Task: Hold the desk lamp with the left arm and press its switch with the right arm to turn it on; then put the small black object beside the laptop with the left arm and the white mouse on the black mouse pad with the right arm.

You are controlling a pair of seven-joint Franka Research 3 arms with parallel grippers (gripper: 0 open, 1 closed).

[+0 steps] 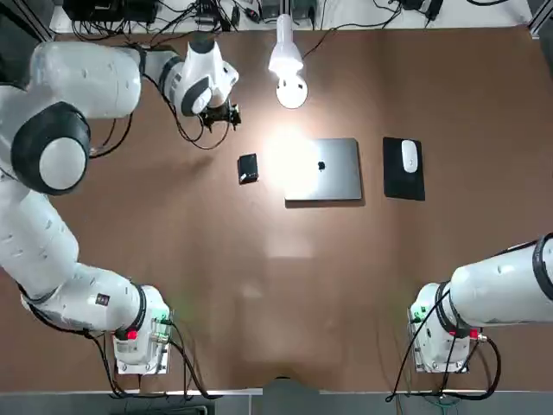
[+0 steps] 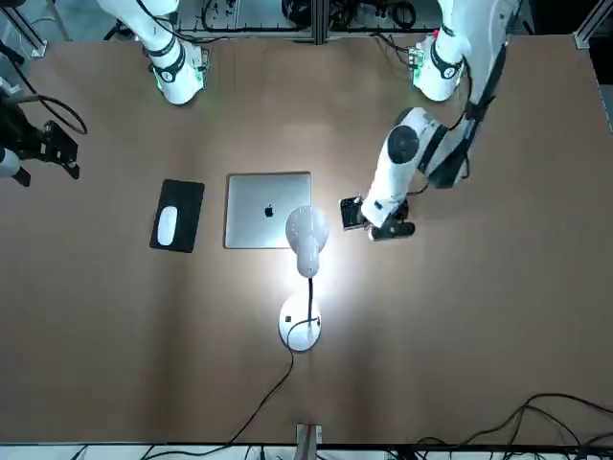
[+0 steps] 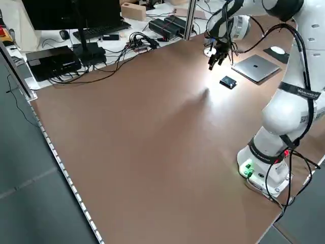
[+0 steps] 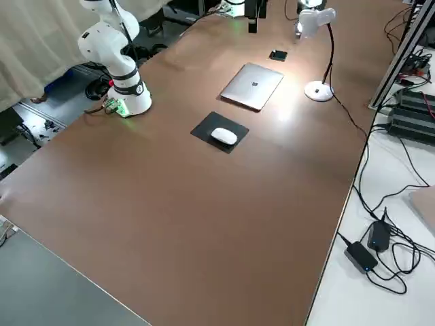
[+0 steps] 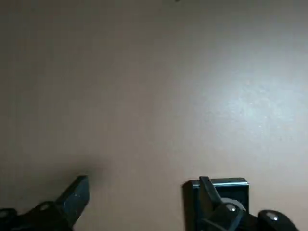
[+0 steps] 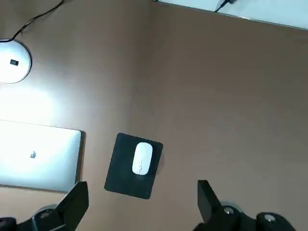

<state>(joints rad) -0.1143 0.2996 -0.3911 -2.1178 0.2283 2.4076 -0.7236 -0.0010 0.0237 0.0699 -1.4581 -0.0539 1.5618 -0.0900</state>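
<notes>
The table [image 1: 173,259] is taken up mostly by bare brown surface. The laptop [image 1: 323,169] is laid flat near the middle, towards the far edge. The desk lamp [image 1: 289,65] is seen lit beyond it, close to the far edge. The black mouse pad [image 1: 404,181] is placed just beside the laptop, with the white mouse [image 1: 409,155] resting on it. The small black object [image 1: 248,168] is set near the laptop's other side. The left gripper [image 1: 221,115] is held above the table, jaws apart and empty. The right gripper [image 6: 139,204] is raised near the right edge, jaws likewise apart.
</notes>
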